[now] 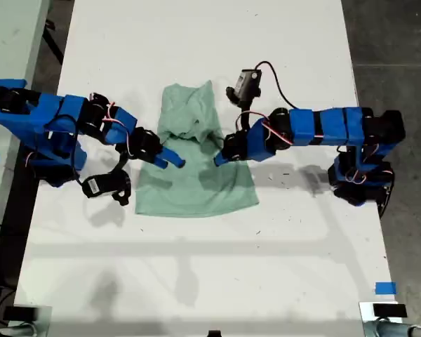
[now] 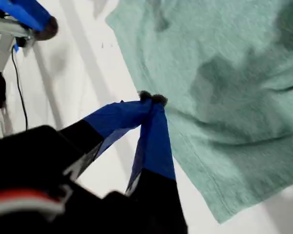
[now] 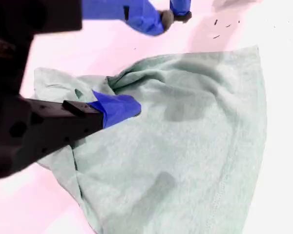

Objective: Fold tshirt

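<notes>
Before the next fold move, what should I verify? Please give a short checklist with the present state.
1. Is my first gripper shut: ok, its tips meet at the edge of the tshirt.
2. Is cloth caught between those tips: no.
3. Is my second gripper over the cloth: ok. Open or shut: open.
4. Is the tshirt lying flat: not ok, one end is bunched.
5. Is the tshirt wholly on the table: ok.

mint-green tshirt [image 1: 196, 165], rumpled, mid-table
</notes>
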Robot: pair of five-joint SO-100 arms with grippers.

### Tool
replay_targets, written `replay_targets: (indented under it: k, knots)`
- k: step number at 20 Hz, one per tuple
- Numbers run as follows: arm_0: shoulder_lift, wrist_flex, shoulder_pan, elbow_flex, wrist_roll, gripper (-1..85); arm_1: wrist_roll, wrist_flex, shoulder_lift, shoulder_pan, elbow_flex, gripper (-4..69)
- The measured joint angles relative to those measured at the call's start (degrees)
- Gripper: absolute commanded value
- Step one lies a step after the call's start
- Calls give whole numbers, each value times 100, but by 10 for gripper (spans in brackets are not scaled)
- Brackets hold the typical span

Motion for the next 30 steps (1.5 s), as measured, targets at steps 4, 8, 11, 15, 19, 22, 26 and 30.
replay_targets:
  k: [4, 8, 11, 15, 19, 22, 26, 30]
  knots:
    - [9, 316, 0, 18, -167, 1, 9, -18, -123, 0, -290, -10]
    - [413, 659, -97, 202, -185, 1, 9, 53, -132, 0, -290, -10]
    - [501, 861, -105, 202, -185, 1, 0, 483, -123, 0, -290, -11]
    - [501, 949, -105, 202, -185, 1, -299, 2021, -105, -281, -519, 193]
    - [501, 949, -105, 202, -185, 1, -712, 4245, 334, -1283, -1213, 329]
    - [501, 949, -105, 202, -185, 1, -747, 4535, 756, -1819, -1090, 301]
    - [501, 949, -105, 202, -185, 1, -703, 4544, 844, -1793, -580, 280]
    - [501, 949, -105, 202, -220, 1, -694, 4482, 853, -1740, -316, 272]
